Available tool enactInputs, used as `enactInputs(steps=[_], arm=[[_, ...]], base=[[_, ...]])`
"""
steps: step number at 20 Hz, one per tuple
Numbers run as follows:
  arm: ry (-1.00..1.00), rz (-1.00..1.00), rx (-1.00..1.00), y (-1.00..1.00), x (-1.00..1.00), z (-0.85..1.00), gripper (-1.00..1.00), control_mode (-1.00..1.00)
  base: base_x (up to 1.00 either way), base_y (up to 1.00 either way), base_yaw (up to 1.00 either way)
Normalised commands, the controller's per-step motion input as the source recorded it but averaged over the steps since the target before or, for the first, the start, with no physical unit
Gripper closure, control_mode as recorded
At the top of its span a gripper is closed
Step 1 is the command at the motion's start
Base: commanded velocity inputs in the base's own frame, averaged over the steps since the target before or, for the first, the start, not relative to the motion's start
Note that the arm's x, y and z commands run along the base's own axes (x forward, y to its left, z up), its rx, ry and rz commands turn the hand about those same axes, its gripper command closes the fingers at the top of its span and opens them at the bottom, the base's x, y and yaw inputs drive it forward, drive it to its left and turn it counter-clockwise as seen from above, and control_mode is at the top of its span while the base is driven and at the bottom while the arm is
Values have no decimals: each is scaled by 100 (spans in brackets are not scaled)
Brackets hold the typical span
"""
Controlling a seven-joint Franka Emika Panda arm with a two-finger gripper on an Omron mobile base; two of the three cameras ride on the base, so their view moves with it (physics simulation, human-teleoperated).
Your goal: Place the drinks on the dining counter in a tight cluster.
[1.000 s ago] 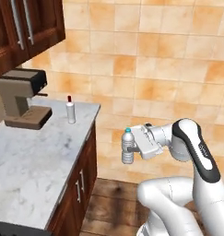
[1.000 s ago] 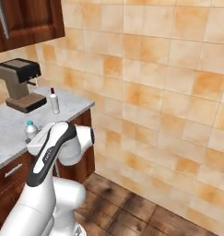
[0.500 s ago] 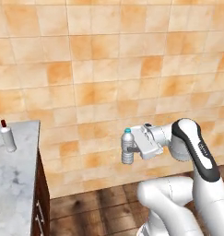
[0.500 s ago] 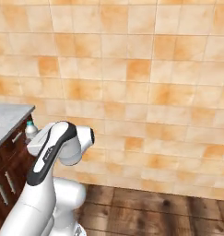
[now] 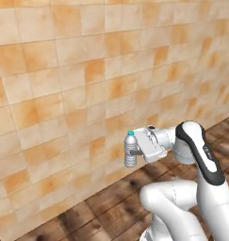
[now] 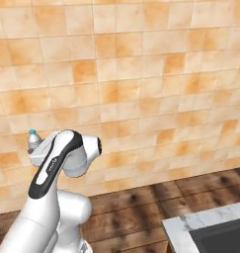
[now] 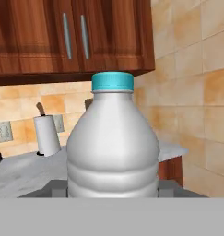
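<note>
Gripper (image 5: 136, 153) clamped on the water bottle (image 5: 130, 149), blue cap up, upright, carried in the air in front of the orange tiled wall (image 5: 78, 84), above the wood floor (image 5: 102, 214). Corner of the marble counter (image 6: 190, 225) with its dark sink (image 6: 225, 239) at lower right of the right base view. Hand view: paper towel roll (image 7: 46, 135) on a worktop behind the bottle.

The water bottle (image 6: 33, 140) is in plain view in the gripper.

White arm (image 6: 52, 173) rising lower left, blue-capped water bottle (image 6: 32, 141) peeking upright past its elbow against orange tiled wall (image 6: 141, 74), marble dining counter (image 6: 200, 222) corner with dark sink (image 6: 225, 239) lower right, wood floor (image 6: 136, 207) below.
</note>
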Motion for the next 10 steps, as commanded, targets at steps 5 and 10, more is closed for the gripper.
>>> enactInputs(steps=[5, 10], arm=[[0, 0, 0, 0, 0, 0, 100, 100], [0, 0, 0, 0, 0, 0, 100, 100]], base=[[35, -3, -52], [55, 3, -40]])
